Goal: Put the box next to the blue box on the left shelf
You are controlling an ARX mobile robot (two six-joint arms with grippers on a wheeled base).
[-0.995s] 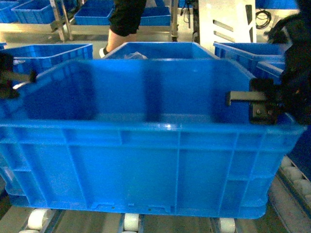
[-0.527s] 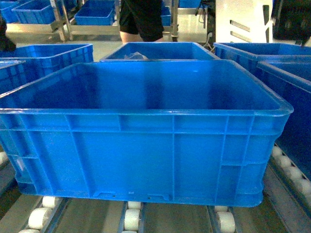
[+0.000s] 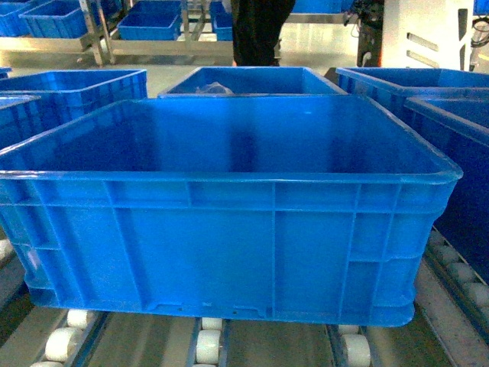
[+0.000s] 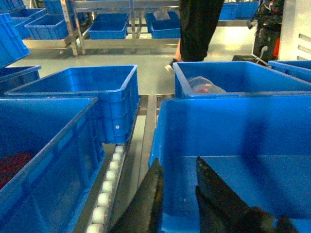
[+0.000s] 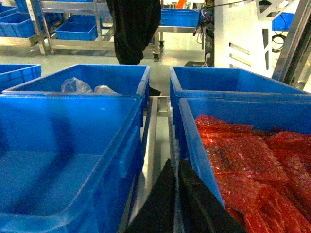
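The box [image 3: 229, 245] is a large, empty bright-blue crate resting on the white wheels of the left shelf [image 3: 206, 348]. It fills the middle of the head view, where neither gripper shows. In the left wrist view my left gripper [image 4: 177, 167] is open, its dark fingers standing either side of the box's [image 4: 243, 131] near left corner. My right gripper [image 5: 176, 167] has its fingers together with nothing between them, over the rail [image 5: 150, 141] between the box [image 5: 63, 131] and the blue box [image 5: 243, 160] on its right, which holds red packets.
Another blue crate [image 4: 43, 145] stands close on the box's left, and more crates sit behind, one holding a plastic bag [image 4: 204, 86]. A person in black [image 3: 260, 30] stands beyond the rack. Steel-framed shelves with crates [image 3: 145, 23] line the back.
Both grippers let go of the box's side rims and left the head view. The box sank level onto the rollers. The person walked to the right.
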